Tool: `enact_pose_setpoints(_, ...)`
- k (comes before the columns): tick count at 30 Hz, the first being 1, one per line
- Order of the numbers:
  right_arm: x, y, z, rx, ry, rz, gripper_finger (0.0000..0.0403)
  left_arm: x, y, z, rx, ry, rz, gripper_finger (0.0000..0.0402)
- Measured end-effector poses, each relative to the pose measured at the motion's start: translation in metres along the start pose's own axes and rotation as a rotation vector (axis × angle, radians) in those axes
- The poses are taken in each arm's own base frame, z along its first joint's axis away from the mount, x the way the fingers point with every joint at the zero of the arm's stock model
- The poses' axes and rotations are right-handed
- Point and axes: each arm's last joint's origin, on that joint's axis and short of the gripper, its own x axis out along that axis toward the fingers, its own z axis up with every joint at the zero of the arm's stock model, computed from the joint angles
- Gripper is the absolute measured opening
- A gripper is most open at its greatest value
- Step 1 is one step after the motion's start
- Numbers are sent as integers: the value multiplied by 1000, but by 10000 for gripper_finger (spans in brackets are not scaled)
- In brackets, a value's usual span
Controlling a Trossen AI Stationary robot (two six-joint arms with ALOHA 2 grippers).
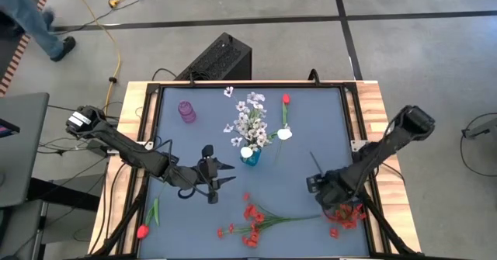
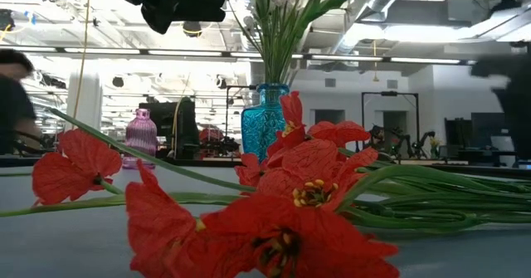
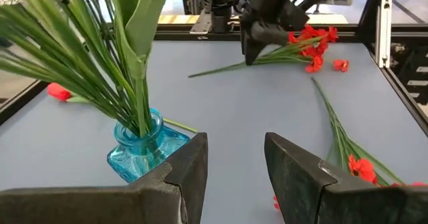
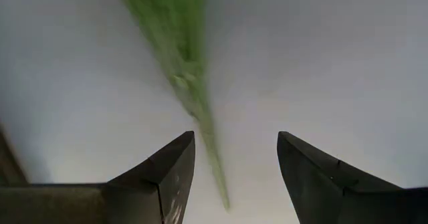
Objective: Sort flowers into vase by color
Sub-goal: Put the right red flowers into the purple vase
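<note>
A blue vase [image 1: 250, 157] [image 3: 142, 147] stands mid-table and holds white flowers [image 1: 250, 123] by their green stems. A purple vase [image 1: 187, 111] stands at the far left. One red spray [image 1: 347, 213] [image 3: 309, 42] lies at the near right. Its green stem [image 4: 190, 77] runs between the open fingers of my right gripper [image 1: 320, 184] [image 4: 234, 177], which points down over it; no touch shows. Another red spray [image 1: 252, 221] lies near the front edge. My left gripper [image 1: 224, 175] [image 3: 234, 164] hovers open left of the blue vase, with nothing between its fingers.
A single red stem [image 1: 286, 105] and a white bloom [image 1: 285, 133] lie right of the blue vase. A small white bloom [image 1: 228, 91] lies at the far edge. A red bloom with a green leaf [image 1: 144, 229] lies at the near left.
</note>
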Motion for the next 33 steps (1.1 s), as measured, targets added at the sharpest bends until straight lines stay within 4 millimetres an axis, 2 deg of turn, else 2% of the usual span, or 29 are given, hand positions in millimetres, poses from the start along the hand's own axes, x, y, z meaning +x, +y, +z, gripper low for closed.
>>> enact_pose_setpoints(4, 14, 0, 14, -79, 40, 74, 239, 0, 0, 0, -24, -1, 6, 139)
enact_pose_setpoints(10, 30, -5, 30, -95, 65, 89, 231, 0, 0, 1, -36, -14, 4, 139)
enact_pose_setpoints(12, 31, -4, 33, -100, 74, 83, 211, 0, 0, 2, -33, -16, 4, 139)
enact_pose_setpoints(15, 28, -3, 36, -110, 63, 50, 155, 0, 0, 2, -31, -16, 3, 139)
enact_pose_setpoints(19, 17, -8, 36, -28, -1, 10, 56, 0, 0, 2, -15, -16, 1, 139)
enact_pose_setpoints(21, 10, -15, 35, 46, -34, -38, 24, 0, 0, 2, -12, -17, 2, 139)
enact_pose_setpoints(25, -3, -30, 27, 142, -15, -153, 34, 0, 0, 2, 1, -22, 2, 139)
enact_pose_setpoints(28, -20, -40, 18, 182, 1, -240, 43, 0, 0, 3, -3, -28, 1, 139)
enact_pose_setpoints(33, -57, -50, 1, 276, -74, -322, 23, 0, 0, 3, -17, -30, -2, 139)
